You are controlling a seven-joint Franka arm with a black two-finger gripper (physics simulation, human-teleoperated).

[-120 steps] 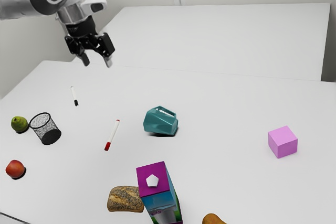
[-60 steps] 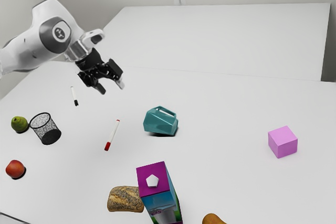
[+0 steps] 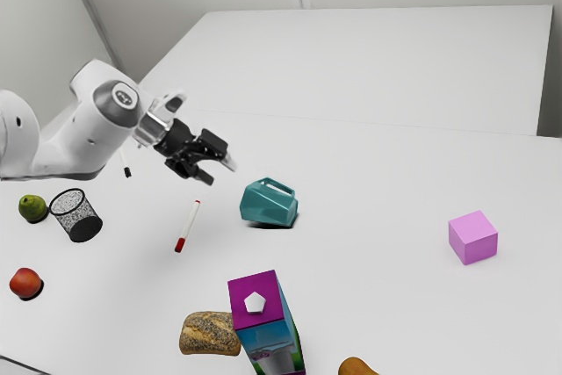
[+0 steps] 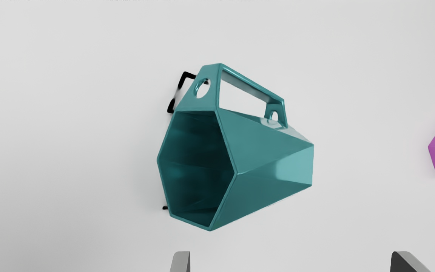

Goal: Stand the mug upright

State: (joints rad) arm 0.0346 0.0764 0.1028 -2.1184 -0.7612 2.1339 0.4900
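Exterior view: teal mug [image 3: 269, 206], lying on its side (handle uppermost); gripper [image 3: 219, 171], fingers spread, near the mug, toward the exterior view's left; mesh cup [image 3: 77, 215], well apart, same side.

Wrist view: mug's mouth, exposing faceted teal inner walls.

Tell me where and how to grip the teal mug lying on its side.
Probably by the handle, coming from above and closing across its long bar: the mug lies tipped, with that bar raised clear of the body.
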